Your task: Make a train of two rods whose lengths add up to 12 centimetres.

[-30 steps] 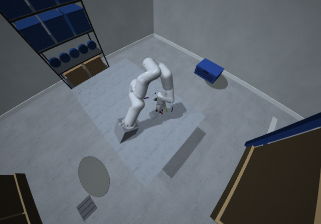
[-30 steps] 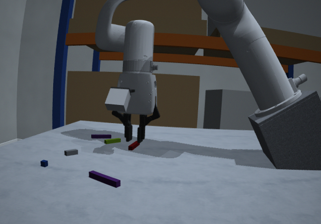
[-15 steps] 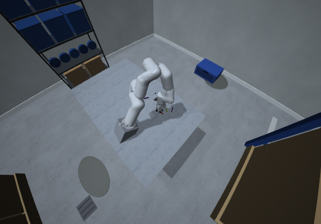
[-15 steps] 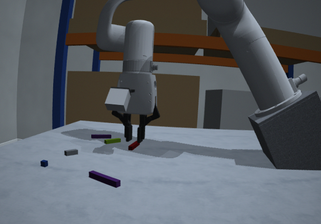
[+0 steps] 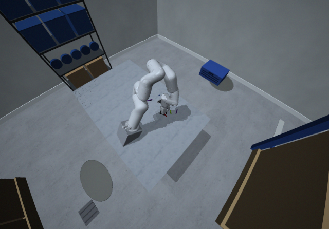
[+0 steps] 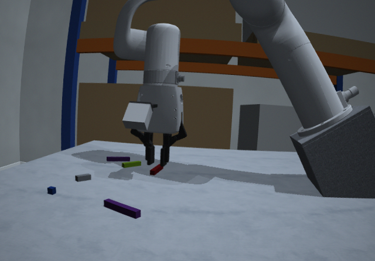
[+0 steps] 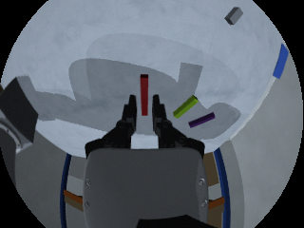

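My gripper points straight down, fingers a little apart, with nothing gripped. A red rod lies flat on the table just under the fingertips; in the wrist view it runs forward from between the fingers. A lime rod lies just left of it, and a purple rod lies beyond that. A second purple rod lies nearer the camera. The lime rod and the far purple rod also show in the wrist view.
A grey rod and a small blue rod lie at the left of the table. The arm's base block stands at the right. Shelves and boxes stand away from the table.
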You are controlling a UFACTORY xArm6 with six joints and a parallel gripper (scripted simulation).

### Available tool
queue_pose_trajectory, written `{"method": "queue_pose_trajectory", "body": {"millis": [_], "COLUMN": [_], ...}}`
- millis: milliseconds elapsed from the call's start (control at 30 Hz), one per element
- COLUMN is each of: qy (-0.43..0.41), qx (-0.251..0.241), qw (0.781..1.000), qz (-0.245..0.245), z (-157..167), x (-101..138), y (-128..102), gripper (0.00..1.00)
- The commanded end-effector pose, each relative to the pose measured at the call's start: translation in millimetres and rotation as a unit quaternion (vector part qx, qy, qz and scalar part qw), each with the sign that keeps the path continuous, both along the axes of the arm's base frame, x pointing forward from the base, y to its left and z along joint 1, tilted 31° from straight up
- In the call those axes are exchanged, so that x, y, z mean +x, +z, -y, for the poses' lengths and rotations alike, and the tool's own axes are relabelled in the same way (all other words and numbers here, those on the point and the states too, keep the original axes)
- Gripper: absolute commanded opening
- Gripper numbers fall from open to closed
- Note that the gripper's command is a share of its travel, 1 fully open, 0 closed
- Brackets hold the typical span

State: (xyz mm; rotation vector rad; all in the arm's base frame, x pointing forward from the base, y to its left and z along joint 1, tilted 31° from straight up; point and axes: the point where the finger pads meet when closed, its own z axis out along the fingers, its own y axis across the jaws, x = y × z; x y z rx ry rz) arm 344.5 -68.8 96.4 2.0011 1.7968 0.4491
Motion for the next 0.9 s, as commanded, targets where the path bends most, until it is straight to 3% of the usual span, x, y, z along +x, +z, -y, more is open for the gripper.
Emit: {"method": "queue_pose_trajectory", "body": {"millis": [0,867], "qy": [0.002,0.003], "qx": [0.002,0.003], "qw": [1.0,1.0], "qz": [0.003,0.004], "z": [0.2,-1.3], "x": [0.4,2.0], "y": [0.6,-2.2], "gripper": [0.24,0.24]}}
